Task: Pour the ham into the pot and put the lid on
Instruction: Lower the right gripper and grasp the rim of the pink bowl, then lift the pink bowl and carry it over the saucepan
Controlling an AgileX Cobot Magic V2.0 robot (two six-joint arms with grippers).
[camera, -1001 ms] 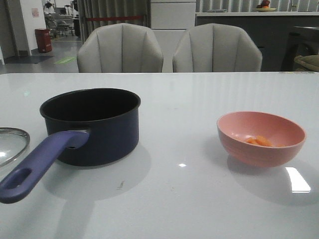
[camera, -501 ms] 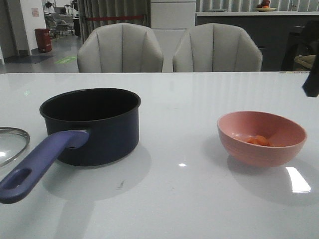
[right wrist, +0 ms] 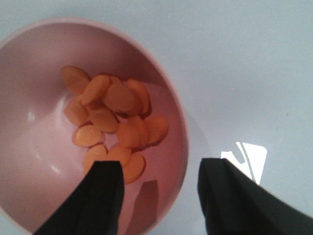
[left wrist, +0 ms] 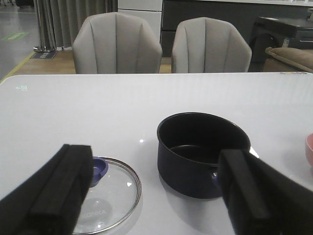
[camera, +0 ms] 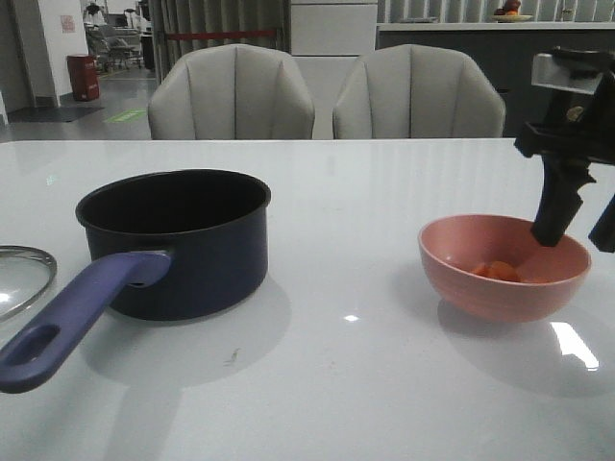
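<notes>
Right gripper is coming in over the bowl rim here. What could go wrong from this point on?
The right gripper is open, one finger inside the bowl and one outside its rim. A thin rim pinch may slip or tilt the bowl, spilling ham on the table.

The pot sits well to the left, so the carry is long, with more chance of spilling.

The lid lies close beside the pot, so a bump during pouring could shift it.

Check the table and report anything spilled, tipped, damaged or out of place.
Nothing stands out. The pot sits upright and empty, the lid lies flat on the table beside it, and the ham is all inside the pink bowl. The open right gripper straddles the bowl's rim.
</notes>
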